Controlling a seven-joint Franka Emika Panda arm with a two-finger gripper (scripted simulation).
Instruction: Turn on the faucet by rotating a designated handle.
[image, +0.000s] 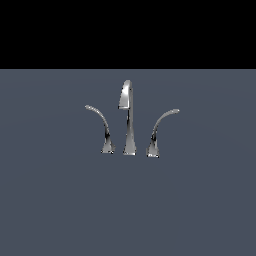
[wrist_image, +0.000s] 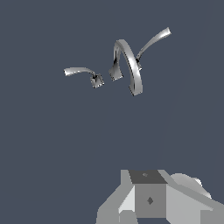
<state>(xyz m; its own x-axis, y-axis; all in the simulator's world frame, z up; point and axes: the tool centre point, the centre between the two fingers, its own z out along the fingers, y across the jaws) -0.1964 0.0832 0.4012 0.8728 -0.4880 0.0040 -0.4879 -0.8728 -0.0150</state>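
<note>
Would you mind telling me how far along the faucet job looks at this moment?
Nothing looks done yet. The faucet stands untouched, and the handle arcing toward the exterior view's left has nothing on it. In hand: only the approach, since the wrist view shows the hand well short of the chrome set, while the exterior view shows no arm. Left: reach the handle, contact it, and rotate it.

Dim, flat, low-resolution renders; bright specular glints on the chrome faucet (image: 128, 120), edges slightly jagged.
</note>
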